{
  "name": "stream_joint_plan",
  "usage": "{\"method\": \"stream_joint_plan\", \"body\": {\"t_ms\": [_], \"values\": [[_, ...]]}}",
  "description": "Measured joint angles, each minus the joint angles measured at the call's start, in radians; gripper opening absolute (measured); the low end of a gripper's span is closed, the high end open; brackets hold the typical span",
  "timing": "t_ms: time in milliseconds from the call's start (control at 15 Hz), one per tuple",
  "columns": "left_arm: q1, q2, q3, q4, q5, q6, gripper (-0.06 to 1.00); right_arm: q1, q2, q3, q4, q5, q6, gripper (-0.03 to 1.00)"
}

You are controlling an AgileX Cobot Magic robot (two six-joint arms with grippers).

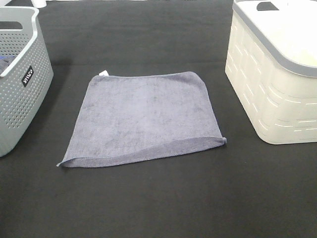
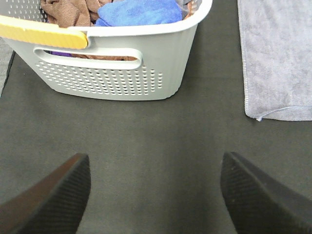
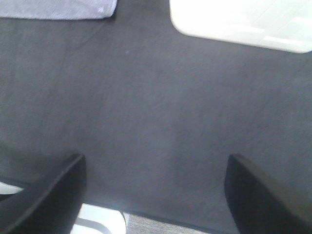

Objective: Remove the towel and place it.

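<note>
The grey-lavender towel (image 1: 146, 116) lies flat and spread out on the black table cloth, in the middle between the two baskets, with a small white tag (image 1: 103, 73) at its far left corner. Part of it also shows in the left wrist view (image 2: 278, 58) and a strip in the right wrist view (image 3: 58, 9). Neither arm shows in the high view. My left gripper (image 2: 155, 195) is open and empty above bare cloth, short of the towel and the grey basket. My right gripper (image 3: 155, 195) is open and empty above bare cloth.
A grey perforated basket (image 1: 20, 84) stands at the left edge; in the left wrist view it (image 2: 117, 73) holds brown and blue cloths. A cream basket with a grey rim (image 1: 277, 74) stands at the right, and shows in the right wrist view (image 3: 239, 22).
</note>
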Motion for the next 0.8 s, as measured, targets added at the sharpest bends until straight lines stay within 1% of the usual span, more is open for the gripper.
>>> {"method": "stream_joint_plan", "body": {"t_ms": [200,400,800], "values": [[0.0,-0.132,0.087,-0.013,-0.025,0.0,0.7,0.0,-0.116,0.106,0.009,-0.009,-0.002,0.76],[0.0,-0.262,0.108,-0.035,-0.043,0.0,0.7,0.0,-0.254,0.176,0.018,-0.003,-0.019,0.76],[0.0,-0.405,0.108,-0.047,-0.043,0.0,0.7,0.0,-0.47,0.177,0.071,-0.005,-0.076,0.76]]}}
